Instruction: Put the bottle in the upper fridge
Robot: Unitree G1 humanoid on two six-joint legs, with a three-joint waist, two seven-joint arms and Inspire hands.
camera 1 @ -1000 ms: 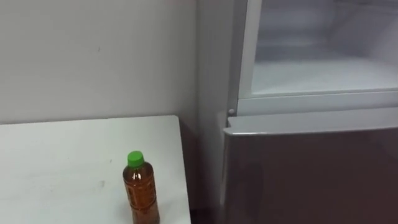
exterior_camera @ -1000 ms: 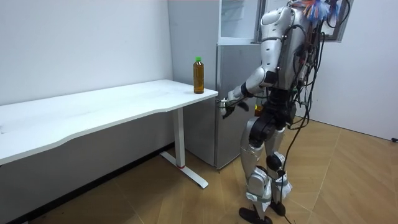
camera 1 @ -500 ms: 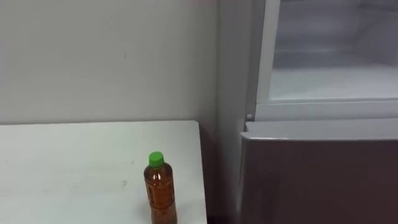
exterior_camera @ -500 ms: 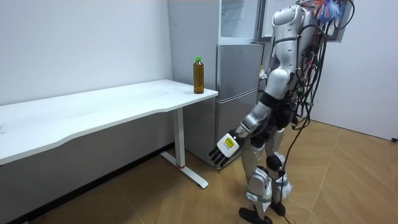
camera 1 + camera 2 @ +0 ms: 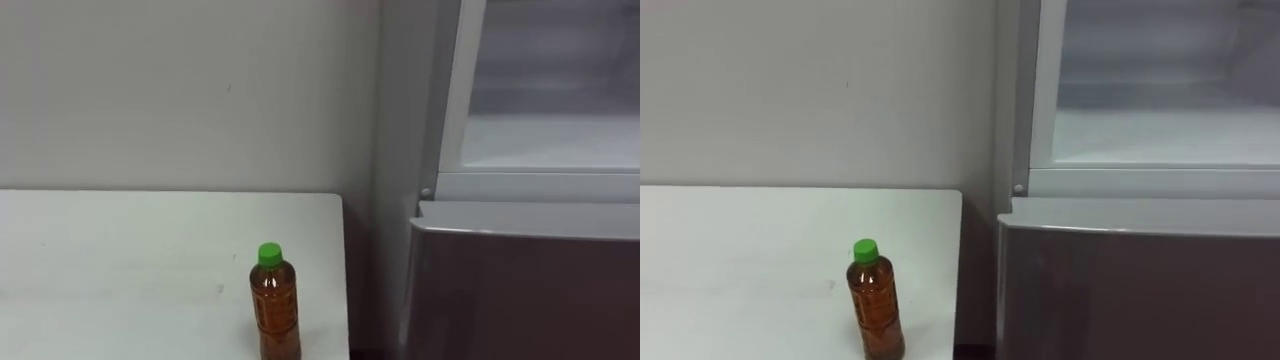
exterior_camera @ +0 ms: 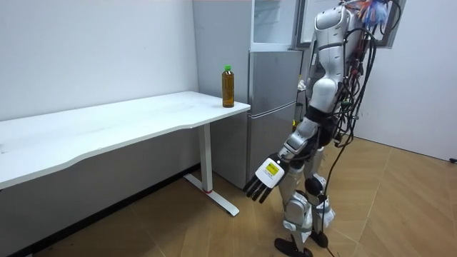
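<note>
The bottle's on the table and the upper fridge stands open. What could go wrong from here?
1. The bottle stands upright, tall and narrow, near the table's end beside the fridge; a glancing touch could tip it off that edge.
2. The left hand hangs open and low by the robot's leg; swinging up, it might catch the table edge.
3. The upper compartment sits above the bottle; carried too low, the bottle might hit its lower frame.

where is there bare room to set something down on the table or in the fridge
The table is bare left of the bottle, back to the wall. The open upper fridge shelf looks bare too. Tight only between the bottle and the table's fridge-side edge.
</note>
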